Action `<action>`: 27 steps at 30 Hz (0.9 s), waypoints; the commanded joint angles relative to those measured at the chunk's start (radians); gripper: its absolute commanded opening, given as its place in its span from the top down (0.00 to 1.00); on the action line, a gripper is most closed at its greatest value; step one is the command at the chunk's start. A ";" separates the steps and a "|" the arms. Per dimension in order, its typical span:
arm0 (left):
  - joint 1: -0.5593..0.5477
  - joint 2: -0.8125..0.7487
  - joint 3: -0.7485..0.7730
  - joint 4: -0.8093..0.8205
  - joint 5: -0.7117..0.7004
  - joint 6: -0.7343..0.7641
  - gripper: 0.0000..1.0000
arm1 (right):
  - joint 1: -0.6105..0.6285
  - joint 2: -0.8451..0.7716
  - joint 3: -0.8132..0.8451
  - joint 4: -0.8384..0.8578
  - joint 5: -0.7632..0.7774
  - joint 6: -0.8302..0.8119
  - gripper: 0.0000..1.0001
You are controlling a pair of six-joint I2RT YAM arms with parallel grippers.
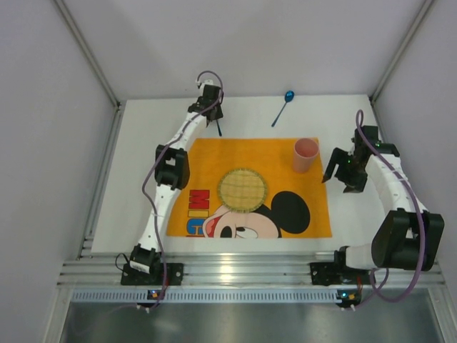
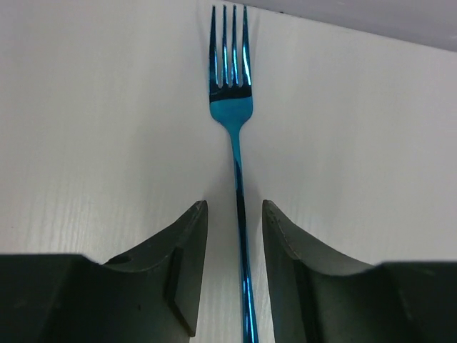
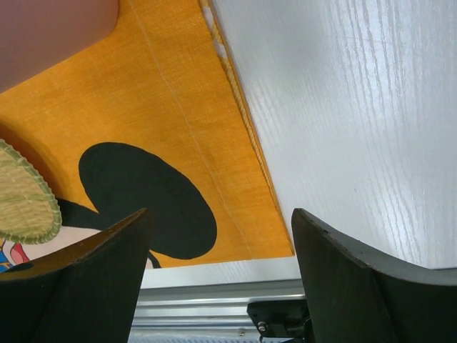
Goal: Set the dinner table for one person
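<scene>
table (image 1: pixel 136 186) fills the cell floor, rail (image 1: pixel 243 270) at the near edge. orange mat (image 1: pixel 214 161) centred on it. right gripper (image 3: pixel 220 212) wide open, empty, over mat's right edge. left gripper (image 2: pixel 234 205) part open, straddling fork (image 2: pixel 230 107) handle, not clamped; fork flat on table.

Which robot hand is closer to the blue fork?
Left. The left gripper has its jaws either side of the blue fork, at its handle. The right gripper hangs just past the right edge of the orange placemat, far from the fork.
</scene>
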 commanded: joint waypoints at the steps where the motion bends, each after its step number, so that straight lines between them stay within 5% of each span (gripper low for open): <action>1: 0.035 0.030 0.038 -0.121 0.084 0.001 0.57 | -0.028 -0.031 -0.003 -0.004 -0.020 -0.007 0.21; 10: -0.024 0.052 0.052 -0.251 0.067 0.150 0.60 | -0.036 -0.052 -0.021 -0.012 -0.049 -0.010 0.21; 14: -0.084 0.061 0.014 -0.317 -0.002 0.230 0.80 | -0.037 -0.078 -0.047 -0.013 -0.055 -0.008 0.21; 19: -0.080 0.052 -0.017 -0.398 -0.043 0.210 0.90 | -0.037 -0.121 -0.078 -0.024 -0.052 -0.011 0.21; 25: -0.058 0.038 -0.042 -0.455 -0.023 0.166 0.88 | -0.031 -0.164 -0.118 -0.023 -0.060 -0.013 0.20; 27: -0.051 0.038 -0.046 -0.454 0.003 0.158 0.99 | -0.024 -0.166 -0.118 -0.019 -0.066 -0.014 0.20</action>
